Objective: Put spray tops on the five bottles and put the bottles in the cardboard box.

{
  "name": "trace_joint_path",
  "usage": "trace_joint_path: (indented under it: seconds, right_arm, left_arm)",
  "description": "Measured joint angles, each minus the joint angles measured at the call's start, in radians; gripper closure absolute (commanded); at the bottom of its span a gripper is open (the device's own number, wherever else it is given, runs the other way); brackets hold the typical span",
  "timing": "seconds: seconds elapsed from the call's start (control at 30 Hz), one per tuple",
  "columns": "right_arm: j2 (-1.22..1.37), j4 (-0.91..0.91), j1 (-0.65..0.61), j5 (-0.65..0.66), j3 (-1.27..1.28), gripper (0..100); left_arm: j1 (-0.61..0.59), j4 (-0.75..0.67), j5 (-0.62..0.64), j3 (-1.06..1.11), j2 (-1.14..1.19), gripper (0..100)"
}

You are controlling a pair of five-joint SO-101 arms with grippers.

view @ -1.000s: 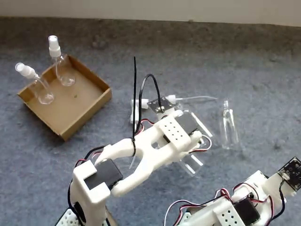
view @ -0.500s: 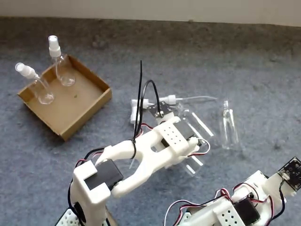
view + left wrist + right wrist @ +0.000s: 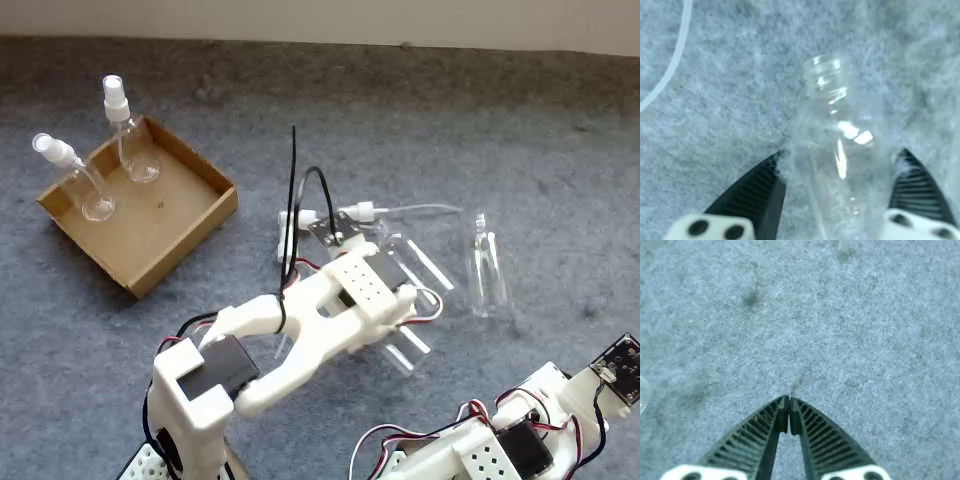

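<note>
Cardboard box [image 3: 186, 240] on the grey bench [image 3: 500, 130] holds two clear spray-topped bottles, a far bottle [image 3: 128, 150] and a near bottle [image 3: 85, 190], both leaning. The left claw [image 3: 840, 156] is spread wide astride an uncapped bottle [image 3: 837, 120] lying on the bench. The right claw [image 3: 789, 410] is closed and empty.

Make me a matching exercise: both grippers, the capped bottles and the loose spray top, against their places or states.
1. left gripper
2. right gripper
3. capped bottles
4. loose spray top

a. shut, over bare carpet
b. standing in the cardboard box
c. lying on the carpet
d. open, astride a capless bottle

Pairs: 1-d, 2-a, 3-b, 4-c.
</note>
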Motion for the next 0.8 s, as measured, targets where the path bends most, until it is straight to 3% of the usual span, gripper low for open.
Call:
trace_joint_path:
  seconds: [0.2,0.67,0.8]
  right_arm:
    - [0.0,0.0,0.0,0.0,0.0,99.4]
    - [0.0,0.0,0.0,0.0,0.0,99.4]
    - [0.0,0.0,0.0,0.0,0.0,99.4]
  left_arm:
    - [-0.071,0.0,0.0,0.0,0.0,89]
    - [-0.071,0.002,0.0,0.0,0.0,86]
    - [-0.071,0.071,0.0,-0.026,0.0,86]
